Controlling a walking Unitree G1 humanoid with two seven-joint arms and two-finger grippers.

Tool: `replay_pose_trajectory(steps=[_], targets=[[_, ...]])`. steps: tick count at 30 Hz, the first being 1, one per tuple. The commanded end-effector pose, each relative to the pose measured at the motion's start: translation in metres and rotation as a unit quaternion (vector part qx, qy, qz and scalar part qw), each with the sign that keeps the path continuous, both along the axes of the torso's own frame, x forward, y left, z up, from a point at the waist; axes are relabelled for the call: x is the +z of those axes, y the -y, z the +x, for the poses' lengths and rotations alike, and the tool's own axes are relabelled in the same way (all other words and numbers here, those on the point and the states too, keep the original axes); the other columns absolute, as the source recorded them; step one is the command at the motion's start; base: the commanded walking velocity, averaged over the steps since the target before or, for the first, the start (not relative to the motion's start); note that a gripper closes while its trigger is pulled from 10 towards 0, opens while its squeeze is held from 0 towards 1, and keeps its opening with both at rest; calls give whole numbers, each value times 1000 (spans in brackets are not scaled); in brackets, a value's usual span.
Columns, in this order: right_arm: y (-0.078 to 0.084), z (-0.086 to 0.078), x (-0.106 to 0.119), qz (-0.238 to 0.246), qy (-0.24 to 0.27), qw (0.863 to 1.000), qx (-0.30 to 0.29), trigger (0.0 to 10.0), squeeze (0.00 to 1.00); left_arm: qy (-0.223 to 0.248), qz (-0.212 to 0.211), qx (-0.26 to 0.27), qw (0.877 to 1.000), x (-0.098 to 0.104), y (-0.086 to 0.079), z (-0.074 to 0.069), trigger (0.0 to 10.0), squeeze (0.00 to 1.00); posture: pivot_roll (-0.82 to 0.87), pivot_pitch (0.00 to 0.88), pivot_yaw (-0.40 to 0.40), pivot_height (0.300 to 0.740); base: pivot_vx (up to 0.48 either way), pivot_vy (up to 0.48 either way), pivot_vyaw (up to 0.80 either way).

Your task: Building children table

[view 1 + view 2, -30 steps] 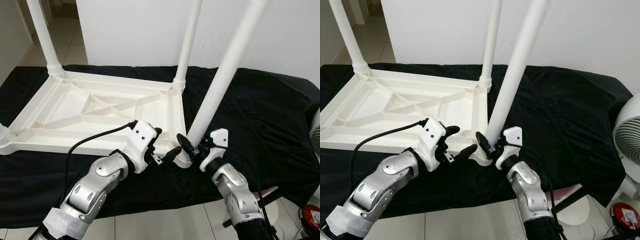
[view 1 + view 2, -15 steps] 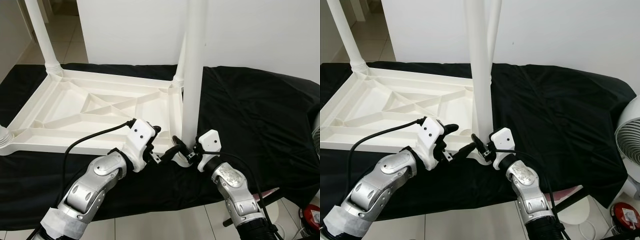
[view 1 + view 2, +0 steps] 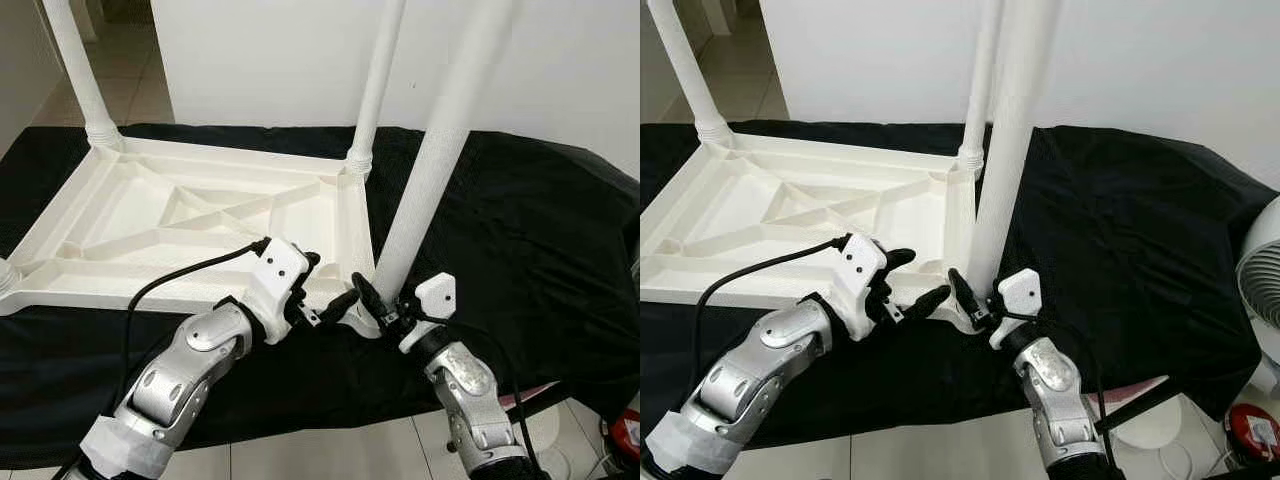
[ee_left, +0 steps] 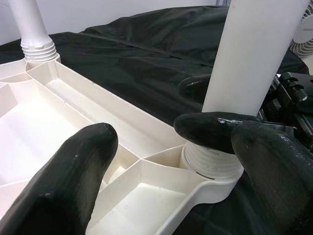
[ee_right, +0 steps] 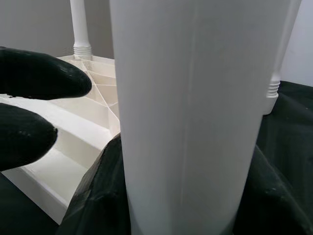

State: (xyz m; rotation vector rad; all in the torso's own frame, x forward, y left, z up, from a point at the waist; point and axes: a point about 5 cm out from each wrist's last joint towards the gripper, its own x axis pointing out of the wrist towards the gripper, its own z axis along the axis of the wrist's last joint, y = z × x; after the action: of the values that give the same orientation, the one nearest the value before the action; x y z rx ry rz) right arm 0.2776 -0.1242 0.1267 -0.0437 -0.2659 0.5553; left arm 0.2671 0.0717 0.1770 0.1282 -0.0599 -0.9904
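Black cloth [image 3: 520, 220], table leg [image 3: 435, 170] tilted again

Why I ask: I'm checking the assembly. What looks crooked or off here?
The near-corner leg leans away from its socket, while the far legs stand upright. The right gripper holds its base; it doesn't look seated yet.

Table leg [image 3: 432, 170] tilted rightward again

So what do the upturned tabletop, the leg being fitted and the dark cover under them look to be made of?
Tabletop: moulded plastic, matt off-white; ribbed underside, threaded corner sockets. Leg: likely the same plastic, smooth tube. Cover: black cloth, soft folds and creases.
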Motion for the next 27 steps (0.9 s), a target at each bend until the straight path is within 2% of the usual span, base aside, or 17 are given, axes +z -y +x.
replay_pose_trajectory(steps=[1, 11, 15, 22, 27], targets=[[-1, -5, -25, -24, -57, 998, 1, 10000, 0, 1, 6, -25, 1000, 2, 1, -4, 10000, 0, 79, 86, -57, 740, 0, 0, 0], [-1, -6, -28, -28, -58, 998, 9, 10000, 0, 2, 6, -22, 1000, 2, 1, -4, 10000, 0, 82, 87, -60, 740, 0, 0, 0], [2, -7, -30, -58, -45, 997, 13, 10000, 0, 2, 6, -21, 1000, 2, 1, -3, 10000, 0, 81, 86, -61, 740, 0, 0, 0], [8, -7, -36, -73, -49, 996, 9, 10000, 0, 3, 5, -20, 1000, 3, 1, -3, 10000, 0, 81, 86, -61, 740, 0, 0, 0], [7, -6, -39, -55, -68, 996, 8, 10000, 0, 4, 6, -21, 1000, 3, 1, -3, 10000, 0, 83, 87, -59, 740, 0, 0, 0]])
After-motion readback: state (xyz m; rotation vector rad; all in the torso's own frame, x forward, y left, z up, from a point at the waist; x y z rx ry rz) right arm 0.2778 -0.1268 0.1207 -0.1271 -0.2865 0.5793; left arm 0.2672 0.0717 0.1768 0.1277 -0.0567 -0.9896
